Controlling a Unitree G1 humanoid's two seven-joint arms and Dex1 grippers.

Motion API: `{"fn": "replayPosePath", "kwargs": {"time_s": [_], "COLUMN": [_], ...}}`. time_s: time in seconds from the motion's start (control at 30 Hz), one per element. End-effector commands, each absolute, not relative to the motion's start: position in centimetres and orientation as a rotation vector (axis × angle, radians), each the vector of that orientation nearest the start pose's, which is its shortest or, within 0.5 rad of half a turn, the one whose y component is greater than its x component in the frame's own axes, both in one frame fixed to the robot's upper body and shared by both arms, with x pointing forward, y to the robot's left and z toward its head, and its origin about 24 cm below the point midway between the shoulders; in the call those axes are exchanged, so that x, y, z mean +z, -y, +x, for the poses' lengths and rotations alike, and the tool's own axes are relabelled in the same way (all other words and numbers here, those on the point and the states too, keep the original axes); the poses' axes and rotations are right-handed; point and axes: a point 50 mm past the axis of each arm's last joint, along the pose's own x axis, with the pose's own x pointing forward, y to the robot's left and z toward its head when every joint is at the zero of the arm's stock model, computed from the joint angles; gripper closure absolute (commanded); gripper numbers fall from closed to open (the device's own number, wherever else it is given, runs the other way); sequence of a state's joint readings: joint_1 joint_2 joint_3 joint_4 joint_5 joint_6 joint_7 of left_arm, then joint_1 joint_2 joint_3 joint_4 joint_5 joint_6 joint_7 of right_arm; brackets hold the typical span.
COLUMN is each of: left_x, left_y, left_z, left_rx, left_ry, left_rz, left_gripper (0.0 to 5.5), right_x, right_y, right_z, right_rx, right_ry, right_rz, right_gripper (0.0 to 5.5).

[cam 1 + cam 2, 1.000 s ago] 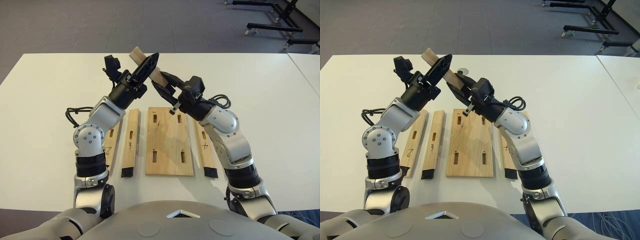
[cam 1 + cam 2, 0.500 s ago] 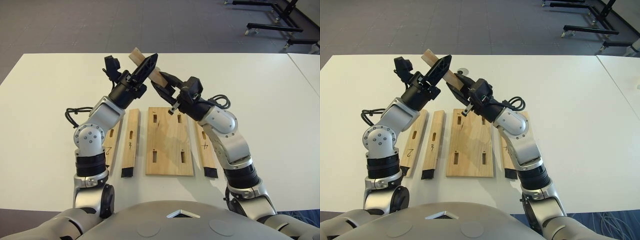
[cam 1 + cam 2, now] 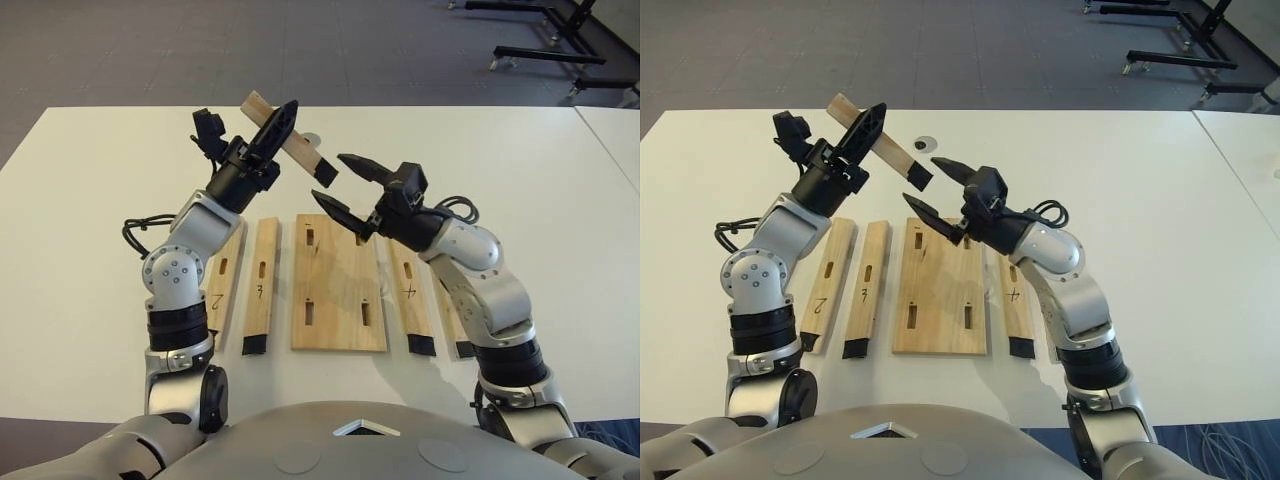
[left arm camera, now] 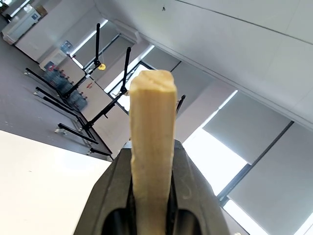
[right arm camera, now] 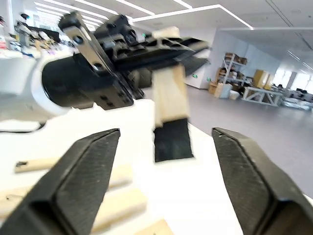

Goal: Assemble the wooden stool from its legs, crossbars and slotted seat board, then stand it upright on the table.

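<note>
My left gripper (image 3: 272,133) is shut on a wooden leg (image 3: 300,152) with a black-tipped end, held tilted in the air above the far end of the seat board. The left wrist view shows that leg (image 4: 151,127) clamped between the fingers. My right gripper (image 3: 348,190) hangs open just right of and below the black tip, not touching it. In the right wrist view the black tip (image 5: 171,139) sits beyond the spread fingers (image 5: 83,181). The slotted seat board (image 3: 338,290) lies flat mid-table.
Two legs (image 3: 222,290) (image 3: 262,285) lie left of the board, and another leg (image 3: 410,300) with a further piece (image 3: 455,330) lies right of it under my right arm. A small round fitting (image 3: 927,143) sits in the table behind. Wide bare table surrounds the parts.
My right gripper has come off the leg's black-tipped end, opened wide and drawn back to the right. The left gripper has carried the leg slightly left.
</note>
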State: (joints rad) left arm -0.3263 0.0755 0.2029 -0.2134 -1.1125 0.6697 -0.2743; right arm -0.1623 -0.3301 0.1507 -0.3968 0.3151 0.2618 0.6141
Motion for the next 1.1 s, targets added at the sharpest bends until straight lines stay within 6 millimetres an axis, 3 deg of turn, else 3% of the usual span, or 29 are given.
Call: {"fn": "replayPosePath", "kwargs": {"time_s": [0.03,0.13,0.33,0.67,0.93,1.1], "left_x": [15.7,15.7,15.6,15.2,15.2,15.2], "left_y": [-12.5,-12.0,-11.3,-11.0,-11.0,-11.4], "left_z": [27.9,27.8,27.6,27.3,27.3,27.6], "left_rx": [-0.800,-0.825,-0.842,-0.846,-0.852,-0.812], "left_ry": [0.041,0.025,0.011,-0.003,-0.002,0.016], "left_rz": [-0.883,-0.884,-0.894,-0.883,-0.902,-0.881], "left_gripper": [5.11,5.11,5.11,5.11,5.11,5.11], "right_x": [14.5,14.4,13.4,14.3,14.7,13.4], "right_y": [11.3,10.4,8.5,10.8,10.7,9.9], "right_z": [24.6,24.8,25.3,28.4,28.4,27.1], "right_rx": [0.863,0.872,0.922,0.664,0.680,0.793], "right_ry": [0.228,0.234,0.219,0.264,0.272,0.205], "right_rz": [-0.143,-0.164,-0.221,-0.278,-0.262,-0.258], "right_gripper": [1.14,0.64,0.61,0.61,0.61,0.61]}}
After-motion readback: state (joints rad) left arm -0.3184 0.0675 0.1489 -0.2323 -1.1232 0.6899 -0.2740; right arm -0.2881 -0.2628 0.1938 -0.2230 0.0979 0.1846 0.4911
